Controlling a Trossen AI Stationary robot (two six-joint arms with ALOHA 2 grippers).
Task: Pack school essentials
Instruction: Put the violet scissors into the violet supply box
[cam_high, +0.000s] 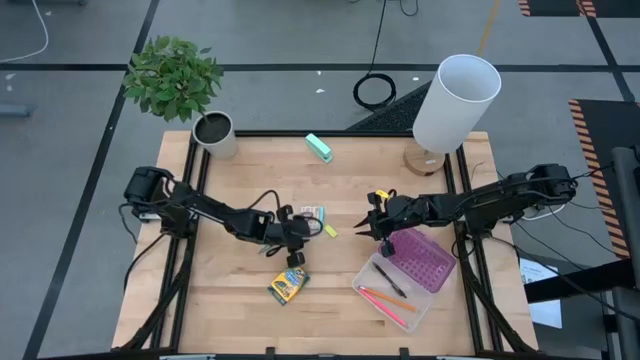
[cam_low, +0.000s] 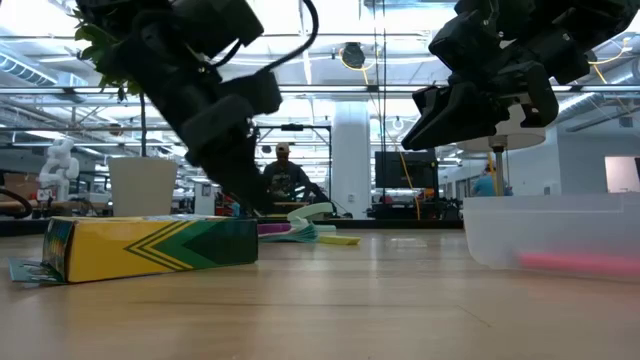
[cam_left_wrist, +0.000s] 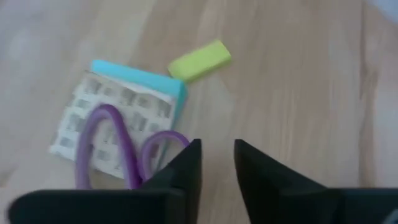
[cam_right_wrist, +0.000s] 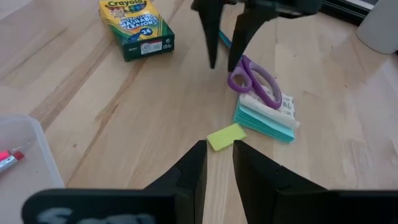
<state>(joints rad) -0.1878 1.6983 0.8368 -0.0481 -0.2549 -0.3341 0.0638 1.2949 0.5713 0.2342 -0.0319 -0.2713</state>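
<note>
At bench right we see the tray (cam_high: 437, 285) holding pens (cam_high: 388, 292), both arms' jaws slightly parted, empty.

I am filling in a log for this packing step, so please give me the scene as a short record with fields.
left hand: open, pointing down beside the scissors
right hand: open, just short of the eraser
scissors: handles lying on the card
card: on the table
eraser: on the table, next to the card
crayon box: on the table, not packed
bin: clear, near the right arm
pens: already in the bin
teal block: far side of the table, apart from the rest
</note>
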